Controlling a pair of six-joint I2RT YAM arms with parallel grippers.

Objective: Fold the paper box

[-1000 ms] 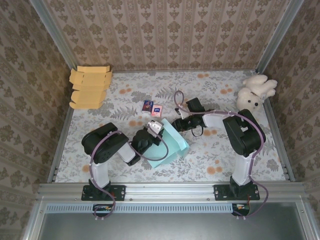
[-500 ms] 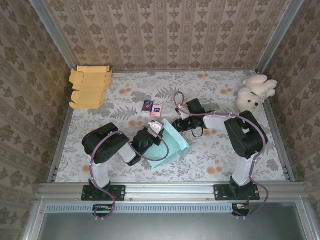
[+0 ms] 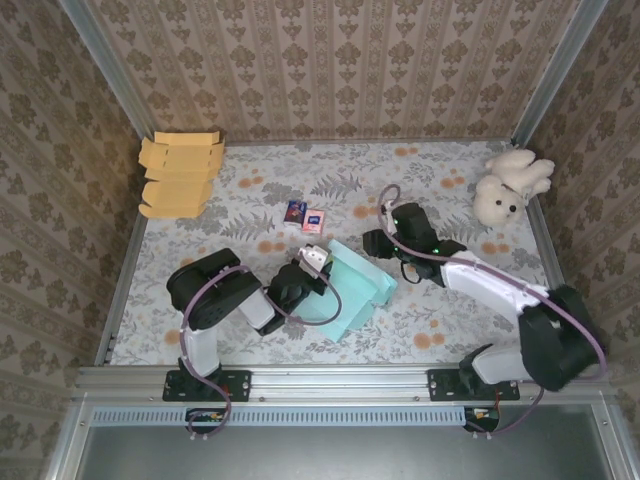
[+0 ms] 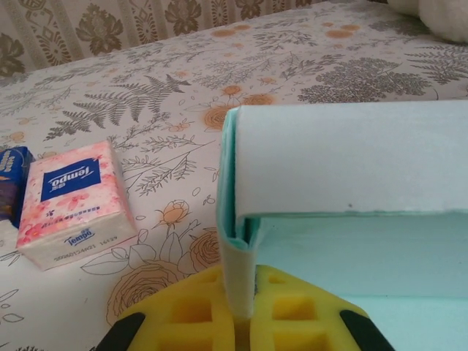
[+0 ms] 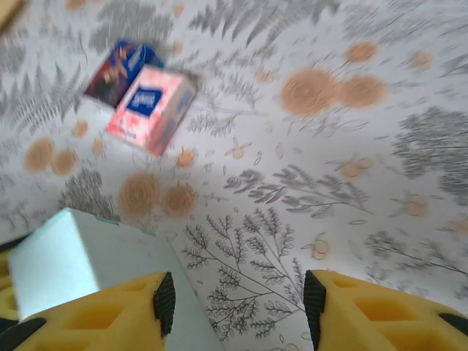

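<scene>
Under everything, the bench (image 3: 440, 190) spreads wide beneath a flower-print cloth. Near its middle, toward the front edge, lies the pale green paper box (image 3: 355, 290). It is partly folded, with one long wall turned up on its far right side. In the far left corner sits a stack of flat tan cardboard (image 3: 180, 175), and by the right edge there is a white soft toy (image 3: 510, 185). The left fingers (image 4: 240, 322) are closed tight on the box's corner flap, with the thin card standing upright between them. The right fingers (image 5: 238, 307) stand apart with nothing between them, hanging over bare cloth just beside the box's far corner. Beyond the box lies a pink tissue pack (image 3: 314, 221) with a smaller blue packet (image 3: 295, 211) right against it.
</scene>
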